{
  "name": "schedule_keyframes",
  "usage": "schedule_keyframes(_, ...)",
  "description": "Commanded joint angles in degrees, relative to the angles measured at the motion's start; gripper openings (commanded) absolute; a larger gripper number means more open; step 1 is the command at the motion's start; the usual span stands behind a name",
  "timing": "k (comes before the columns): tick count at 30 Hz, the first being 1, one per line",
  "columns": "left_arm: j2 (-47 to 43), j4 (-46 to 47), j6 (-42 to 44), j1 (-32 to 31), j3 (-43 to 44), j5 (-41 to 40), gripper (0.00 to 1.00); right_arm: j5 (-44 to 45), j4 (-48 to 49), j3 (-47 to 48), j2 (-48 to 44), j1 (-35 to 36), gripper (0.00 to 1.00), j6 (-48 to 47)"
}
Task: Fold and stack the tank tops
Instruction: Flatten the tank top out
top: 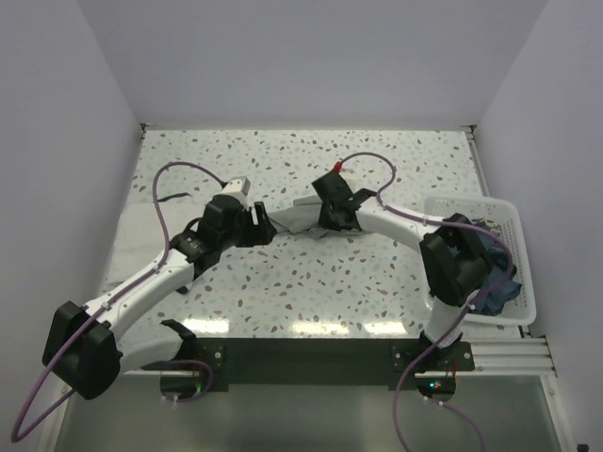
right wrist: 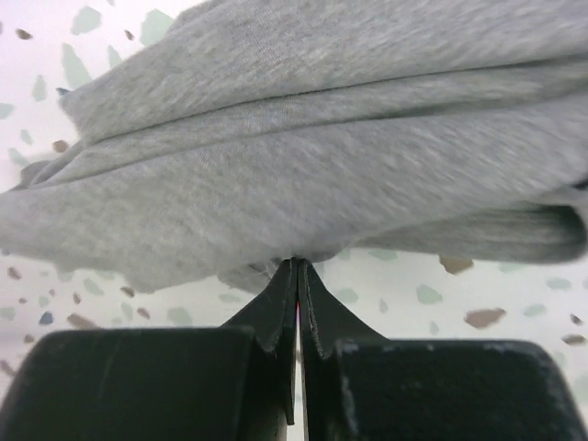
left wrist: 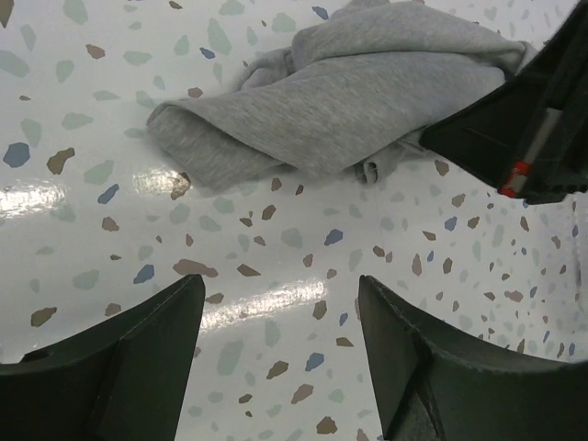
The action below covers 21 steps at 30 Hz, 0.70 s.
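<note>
The light heather grey tank top [top: 294, 224] lies crumpled on the speckled table between my two grippers. My right gripper [top: 325, 224] is shut on its edge; in the right wrist view the closed jaws [right wrist: 297, 264] pinch the grey knit [right wrist: 303, 156], which bunches in folds above them. My left gripper [top: 266, 224] is open and empty just left of the shirt. In the left wrist view its jaws [left wrist: 280, 287] stand wide apart over bare table, with the grey shirt [left wrist: 340, 110] ahead and the right gripper [left wrist: 514, 129] at the shirt's right end. The white tank top lies flat on the table's left side.
A white plastic lattice basket [top: 513, 221] stands at the table's right edge, holding dark blue cloth [top: 495, 282]. White walls enclose the table on the left, back and right. A dark rail runs along the near edge by the arm bases.
</note>
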Motion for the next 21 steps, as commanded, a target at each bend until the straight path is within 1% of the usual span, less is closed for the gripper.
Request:
schedule_keyframes(1, 2.0, 7.3, -3.6, 0.3, -1.6, 3.5, 0.72, 4.9, -4.6, 2.2, -10.7, -0.1, 0.00, -2.3)
schedule_keyframes(6, 6.2, 12.7, -6.2, 0.3, -2.6, 5.4, 0.72, 7.5, -9.9, 6.1, -20.3, -0.2, 0.00, -6.0)
schedule_keyframes(10, 8.5, 16.1, -7.2, 0.3, -2.2, 5.6, 0.72, 8.7, -13.0, 9.4, -23.9, -0.5, 0.00, -7.9)
schedule_keyframes(14, 10.7, 16.9, -7.4, 0.3, -1.5, 6.0, 0.71, 9.8, -15.0, 11.9, -26.7, -1.2, 0.00, -9.5)
schedule_keyframes(17, 11.0, 16.8, -7.2, 0.3, -1.8, 4.8, 0.71, 10.3, -16.1, 12.9, -29.0, -3.4, 0.00, -10.4)
schedule_keyframes(20, 11.1, 16.4, -7.0, 0.3, -2.2, 3.9, 0.71, 8.5, -16.6, 13.3, -31.3, -9.2, 0.00, -11.3)
schedule_keyframes(21, 11.0, 16.5, -7.1, 0.3, -2.6, 3.7, 0.71, 7.3, -16.6, 13.7, -31.8, -12.2, 0.00, -11.5)
